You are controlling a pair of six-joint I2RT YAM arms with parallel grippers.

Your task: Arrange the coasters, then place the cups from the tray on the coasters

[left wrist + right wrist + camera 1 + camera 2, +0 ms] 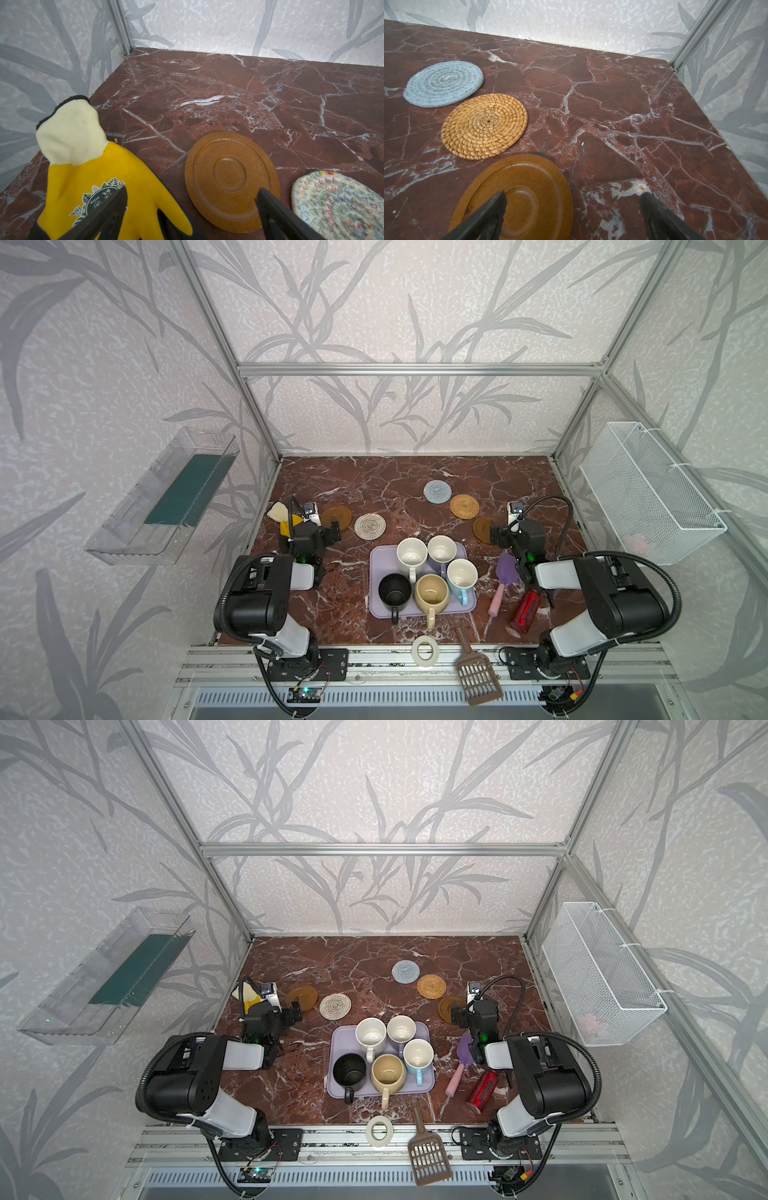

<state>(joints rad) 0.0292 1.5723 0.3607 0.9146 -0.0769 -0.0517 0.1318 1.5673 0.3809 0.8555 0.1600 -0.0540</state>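
The left tool (192, 195) stands wide open and empty, its jaws low over the near edge of a brown coaster (230, 180). A yellow glove (99, 172) lies just beside that coaster on one side and a white woven coaster (340, 205) on the other. In both top views this group sits at centre left of the frame. The right tool (574, 197) is just as wide and holds nothing, with one jaw over a second brown coaster (517, 199) at centre right in both top views. From there the rattan coaster (484, 126) and the grey-blue coaster (444, 83) run off toward the upper centre. The brown pair look stiff, thin, light and smooth, and they lie flat on the glossy worktop (415, 472). A pinch from above would likely slip, so catching the raised rim edge-on or sliding them seems the safer hold. The woven ones look softer and thicker at the edge, so they should grip more easily. The five cups (432, 595) stand upright and packed close on the tray (376, 610) at lower centre, handles mostly toward the bottom of the frame. They look heavier, glazed and breakable. Each is probably best taken by its wall, one jaw inside the mouth, starting with an outer cup to avoid knocking its neighbours.
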